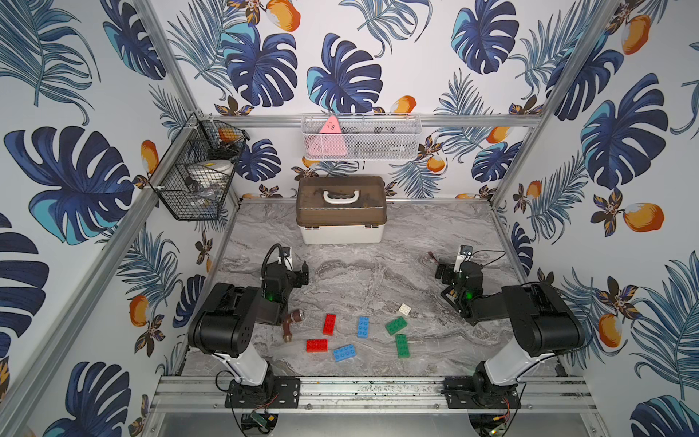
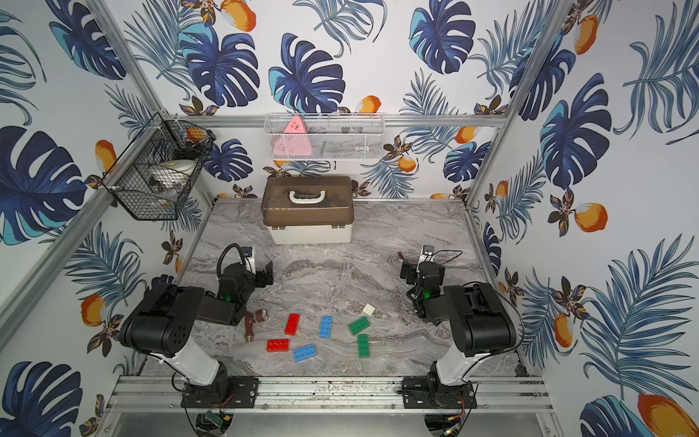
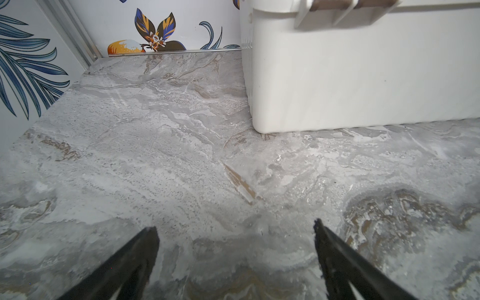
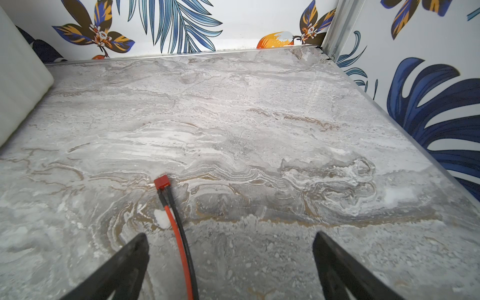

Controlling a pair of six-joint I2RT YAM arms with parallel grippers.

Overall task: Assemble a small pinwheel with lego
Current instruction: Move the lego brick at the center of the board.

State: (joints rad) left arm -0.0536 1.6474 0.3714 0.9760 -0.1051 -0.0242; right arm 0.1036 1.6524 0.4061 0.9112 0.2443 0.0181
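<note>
The lego lies loose near the table's front, each brick apart from the others: two red bricks, two blue, two green and a small white square one. No pinwheel is in view. My left gripper hovers open and empty behind the bricks on the left. My right gripper is open and empty on the right. Neither wrist view shows a brick.
A brown pipe fitting lies left of the red bricks, close to my left arm. A white toolbox with a brown lid stands at the back. A red-and-black wire with a red plug runs between my right fingers. Baskets hang on the walls.
</note>
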